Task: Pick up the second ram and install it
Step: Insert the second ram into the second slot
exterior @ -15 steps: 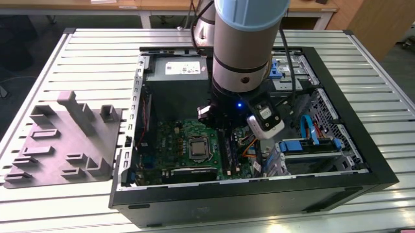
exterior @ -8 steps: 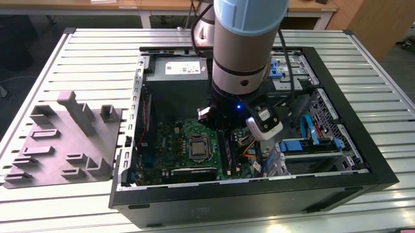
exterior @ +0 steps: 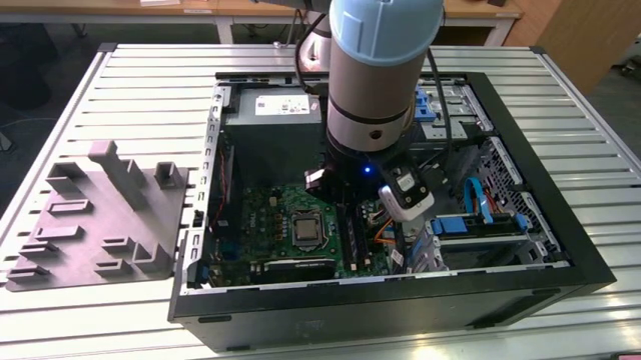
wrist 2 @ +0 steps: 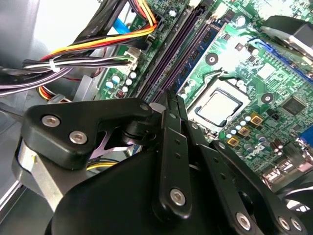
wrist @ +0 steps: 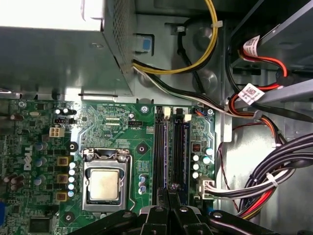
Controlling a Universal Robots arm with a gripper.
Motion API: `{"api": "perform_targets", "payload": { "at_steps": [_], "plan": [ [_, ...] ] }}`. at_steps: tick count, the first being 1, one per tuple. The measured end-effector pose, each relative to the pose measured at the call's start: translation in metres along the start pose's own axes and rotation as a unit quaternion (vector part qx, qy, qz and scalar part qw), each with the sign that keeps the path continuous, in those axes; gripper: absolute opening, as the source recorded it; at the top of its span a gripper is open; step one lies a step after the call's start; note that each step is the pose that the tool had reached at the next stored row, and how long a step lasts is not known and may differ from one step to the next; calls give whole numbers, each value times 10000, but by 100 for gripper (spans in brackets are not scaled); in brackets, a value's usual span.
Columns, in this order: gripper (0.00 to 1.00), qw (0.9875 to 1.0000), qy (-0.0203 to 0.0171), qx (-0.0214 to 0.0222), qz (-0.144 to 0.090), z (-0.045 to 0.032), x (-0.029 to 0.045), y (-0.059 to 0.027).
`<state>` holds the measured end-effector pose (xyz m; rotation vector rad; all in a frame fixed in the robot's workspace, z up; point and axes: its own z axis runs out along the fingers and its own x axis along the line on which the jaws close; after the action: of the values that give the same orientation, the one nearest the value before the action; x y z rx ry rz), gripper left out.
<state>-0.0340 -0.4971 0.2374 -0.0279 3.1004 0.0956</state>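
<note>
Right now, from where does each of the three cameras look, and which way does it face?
Exterior view: off the arm, above the open computer case, looking down into it; the arm shows, its end inside.
First wrist view: on the arm, facing squarely down on the motherboard; the end of the claw shows.
Second wrist view: on the arm behind the claw, looking slantwise along it at the motherboard; its black linkage shows.
Both wrist views share the claw, the processor socket and the memory slots.

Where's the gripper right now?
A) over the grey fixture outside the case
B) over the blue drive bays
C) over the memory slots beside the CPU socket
C: in the first wrist view the gripper sits over the memory slots, next to the CPU socket.
</note>
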Motion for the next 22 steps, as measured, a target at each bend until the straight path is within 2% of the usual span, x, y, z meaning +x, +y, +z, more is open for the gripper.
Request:
{"api": "perform_targets", "payload": {
  "at_steps": [22],
  "plan": [
    [11, 10000, 0, -10, 0, 72, 18, 7]
  ]
}}
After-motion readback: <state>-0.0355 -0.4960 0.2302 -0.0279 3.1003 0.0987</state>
